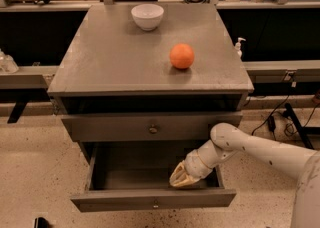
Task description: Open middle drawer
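Observation:
The grey cabinet (150, 67) has a shut top drawer (110, 128) with a small round knob. Below it the middle drawer (120, 201) stands pulled out toward the camera, its low flat front and central knob (156, 204) in view and its inside bare. My gripper (180, 179) reaches down into this open drawer at its right side, just behind the front panel. The white arm (260, 151) comes in from the right. The lowest drawer is hidden under the open one.
A white bowl (147, 16) and an orange (182, 55) sit on the cabinet top. A small pump bottle (239, 47) stands behind the right edge. Cables and a stand leg (295, 119) lie on the speckled floor at the right.

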